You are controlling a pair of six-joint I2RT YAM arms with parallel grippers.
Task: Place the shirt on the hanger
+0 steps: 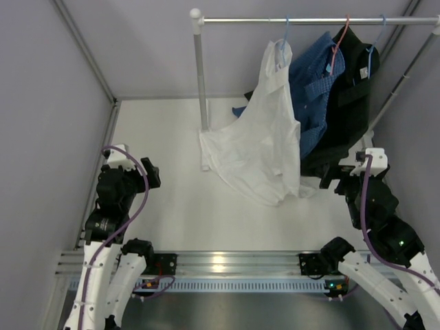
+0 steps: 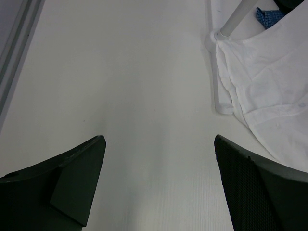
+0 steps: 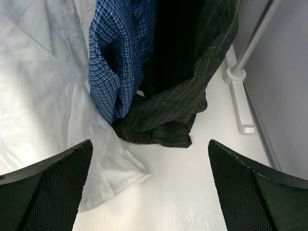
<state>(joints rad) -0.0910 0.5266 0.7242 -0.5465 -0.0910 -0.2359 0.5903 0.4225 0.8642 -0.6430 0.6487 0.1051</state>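
The white shirt [image 1: 265, 137] hangs from the light-blue hanger [image 1: 287, 29] on the rail, and its lower part spreads over the table. Only the hanger's hook shows above the collar. My left gripper [image 1: 151, 172] is open high over the bare table at the left, well apart from the shirt. In the left wrist view the gripper [image 2: 159, 139] has nothing between its fingers, and the shirt [image 2: 269, 86] lies at the right. My right gripper [image 3: 150, 144] is open too, to the right of the white shirt without touching it.
A blue checked shirt [image 1: 316, 82] on a red hanger and a black garment [image 1: 347, 103] hang to the right on the same rail [image 1: 309, 20]. The left rack post [image 1: 201, 82] stands by the shirt. A slanted post [image 3: 252, 41] and its foot sit at the right. Walls enclose both sides.
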